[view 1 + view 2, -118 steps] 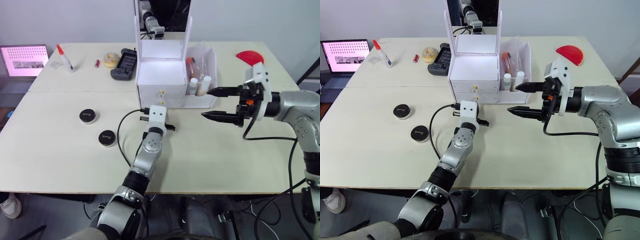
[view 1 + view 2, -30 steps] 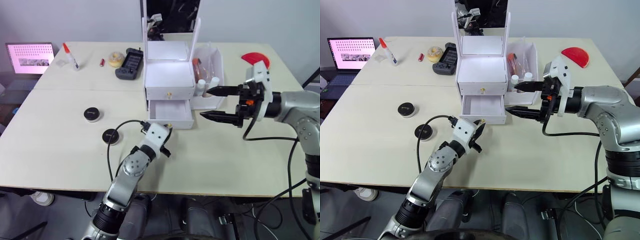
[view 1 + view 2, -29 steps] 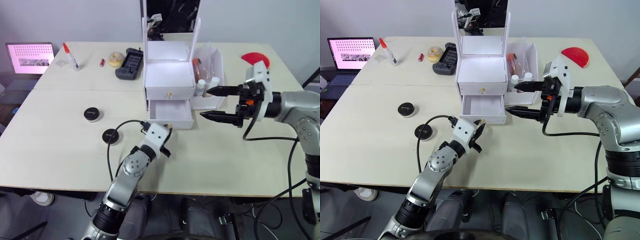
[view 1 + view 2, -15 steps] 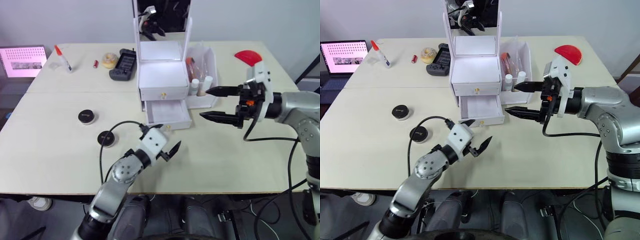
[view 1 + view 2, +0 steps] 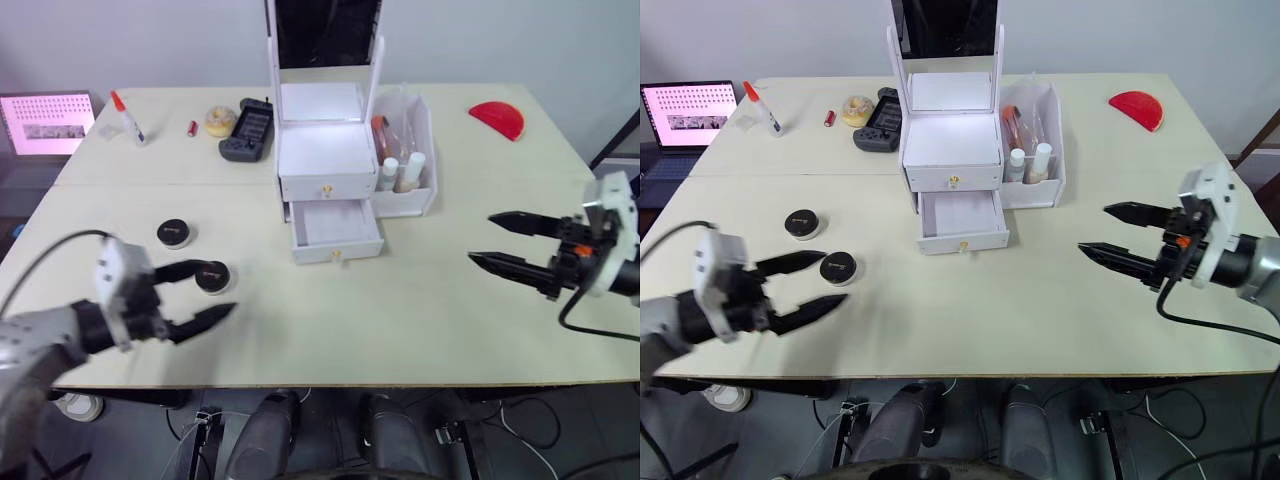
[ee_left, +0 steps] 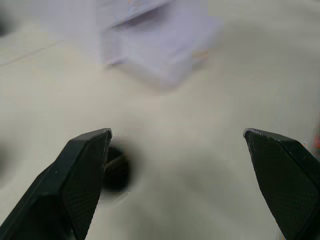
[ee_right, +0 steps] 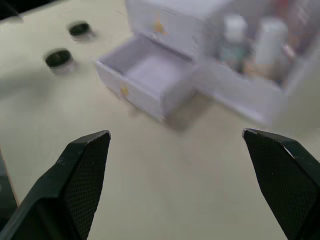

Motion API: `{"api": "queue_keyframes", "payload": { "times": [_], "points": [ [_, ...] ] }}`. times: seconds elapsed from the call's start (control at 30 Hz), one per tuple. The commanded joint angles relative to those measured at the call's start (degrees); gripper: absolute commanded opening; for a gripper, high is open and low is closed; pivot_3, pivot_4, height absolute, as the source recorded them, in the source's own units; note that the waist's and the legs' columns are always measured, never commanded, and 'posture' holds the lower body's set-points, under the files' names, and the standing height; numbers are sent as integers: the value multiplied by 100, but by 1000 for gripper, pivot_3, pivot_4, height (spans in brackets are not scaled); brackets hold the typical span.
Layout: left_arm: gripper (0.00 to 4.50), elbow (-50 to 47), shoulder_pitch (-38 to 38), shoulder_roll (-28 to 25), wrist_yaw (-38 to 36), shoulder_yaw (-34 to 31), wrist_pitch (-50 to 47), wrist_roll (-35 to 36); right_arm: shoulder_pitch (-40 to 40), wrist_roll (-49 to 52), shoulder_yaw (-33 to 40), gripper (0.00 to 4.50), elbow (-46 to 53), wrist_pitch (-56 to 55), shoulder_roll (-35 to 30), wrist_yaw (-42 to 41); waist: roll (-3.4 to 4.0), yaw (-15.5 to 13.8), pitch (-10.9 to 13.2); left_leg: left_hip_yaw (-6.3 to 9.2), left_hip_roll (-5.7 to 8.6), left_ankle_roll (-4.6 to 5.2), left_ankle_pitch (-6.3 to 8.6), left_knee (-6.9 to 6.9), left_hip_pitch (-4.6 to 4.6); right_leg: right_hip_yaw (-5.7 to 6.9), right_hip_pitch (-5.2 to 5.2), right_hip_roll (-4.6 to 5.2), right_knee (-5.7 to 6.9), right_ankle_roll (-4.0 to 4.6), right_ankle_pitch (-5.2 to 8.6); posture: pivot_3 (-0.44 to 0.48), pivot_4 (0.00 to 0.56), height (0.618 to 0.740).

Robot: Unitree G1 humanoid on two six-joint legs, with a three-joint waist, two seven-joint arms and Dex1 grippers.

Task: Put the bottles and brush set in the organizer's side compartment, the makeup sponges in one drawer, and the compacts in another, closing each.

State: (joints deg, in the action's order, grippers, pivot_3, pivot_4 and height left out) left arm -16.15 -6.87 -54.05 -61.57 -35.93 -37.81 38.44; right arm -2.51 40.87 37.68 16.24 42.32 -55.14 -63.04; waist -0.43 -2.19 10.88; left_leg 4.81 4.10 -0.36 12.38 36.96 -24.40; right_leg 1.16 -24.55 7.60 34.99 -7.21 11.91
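Note:
The white organizer [image 5: 325,165] stands mid-table under its mirror. Its upper drawer [image 5: 326,188] is shut; the lower drawer [image 5: 335,226] is pulled out and looks empty. White-capped bottles [image 5: 402,172] and the brush set [image 5: 385,135] stand in the side compartment [image 5: 425,150]. Two black compacts lie on the left: one farther [image 5: 175,232], one nearer [image 5: 213,277]. My left gripper [image 5: 220,287] is open beside the nearer compact, its upper finger overlapping it. My right gripper [image 5: 480,238] hangs open and empty, right of the organizer. The makeup sponges are out of view.
Along the back left lie a laptop [image 5: 45,122], a glue bottle [image 5: 128,118], a small red tube [image 5: 193,127], a yellowish roll [image 5: 220,120] and a black gadget [image 5: 248,128]. A red half-disc [image 5: 497,118] lies at the back right.
My left gripper opened in front of the pulled-out lower drawer, then swung left to the nearer compact. My right gripper drew back to the right, away from the organizer.

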Motion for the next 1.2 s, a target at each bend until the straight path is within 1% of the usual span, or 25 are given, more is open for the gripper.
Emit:
{"api": "queue_keyframes", "payload": {
  "times": [0.03, 0.13, 0.2, 0.3, 0.33, 0.47, 0.77, 0.9, 1.03, 1.13, 1.2],
  "points": [
    [4445, 1151, 127, -335, -315, -542, 686, -369, -334, -263, 719, 4500, -487, -522, -67, -222, 5, 12, -2, -4, 1, 4, 2, -1, 0, -4, 0, 4, -4, 0, 0, 0, 150, 737],
    [4445, 1989, 156, -478, -441, -702, 1236, -634, -763, -692, 878, 4500, -1087, -1141, -70, -391, 6, 24, -2, -6, -2, -8, 19, -4, 3, -21, 1, 11, -23, -1, 0, 0, 150, 737],
    [4445, 2269, 63, -514, -530, -734, 1484, -769, -948, -811, 886, 4500, -1299, -1436, 16, -457, 6, 42, -2, -9, -13, -10, 20, -21, 2, -21, 2, 8, -58, 1, -2, 0, 150, 737],
    [4445, 2540, 116, -479, -550, -688, 1686, -807, -1002, -861, 757, 4500, -1435, -1702, 174, -377, 3, 73, -3, -14, -16, -10, 20, -45, 2, -22, 1, 11, -79, 6, -7, 0, 150, 737],
    [4445, 2570, 120, -468, -553, -642, 1747, -838, -1015, -889, 698, 4500, -1438, -1767, 214, -359, 3, 80, -3, -15, -16, -10, 20, -49, 3, -22, 0, 11, -79, 26, -20, 0, 150, 737],
    [4445, 2506, 199, -424, -548, -463, 1781, -829, -988, -872, 526, 4500, -1401, -1867, 319, -268, 2, 141, -4, -13, -16, -10, 19, -75, 13, -22, -4, 11, -75, 28, -22, 0, 150, 737],
    [4445, 2355, 355, -380, -495, -320, 1711, -782, -1006, -671, 598, 4500, -1117, -1695, 292, -119, 3, 160, -3, -18, -16, 1, 13, -81, 25, -24, -2, 7, -73, 27, -23, 0, 150, 737],
    [4445, 2028, 381, -278, -322, -222, 1451, -660, -854, -359, 592, 4500, -566, -1307, 214, 39, 3, 152, -3, -18, -18, -12, 20, -80, 32, -25, 3, 7, -68, 26, -23, 0, 150, 737],
    [4445, 1086, 300, 114, 281, -68, 873, -402, -294, 333, 363, 4500, 288, -580, 66, 429, 3, 172, -3, -19, -21, -11, 20, -77, 36, -29, 4, 7, -64, 27, -23, 0, 150, 737],
    [4445, 332, 159, 534, 825, 31, 545, -260, 404, 770, -131, 4500, 737, -163, 10, 832, -3, 171, -4, -19, -25, -1, 14, -76, 40, -32, 6, 4, -63, 27, -25, 0, 150, 737],
    [4445, -54, 21, 845, 1172, 169, 491, -314, 1026, 906, -661, 4500, 918, 5, 55, 1113, -10, 172, -4, -18, -25, 2, 12, -76, 40, -31, 6, 3, -62, 28, -26, 0, 150, 737]
  ]
}}
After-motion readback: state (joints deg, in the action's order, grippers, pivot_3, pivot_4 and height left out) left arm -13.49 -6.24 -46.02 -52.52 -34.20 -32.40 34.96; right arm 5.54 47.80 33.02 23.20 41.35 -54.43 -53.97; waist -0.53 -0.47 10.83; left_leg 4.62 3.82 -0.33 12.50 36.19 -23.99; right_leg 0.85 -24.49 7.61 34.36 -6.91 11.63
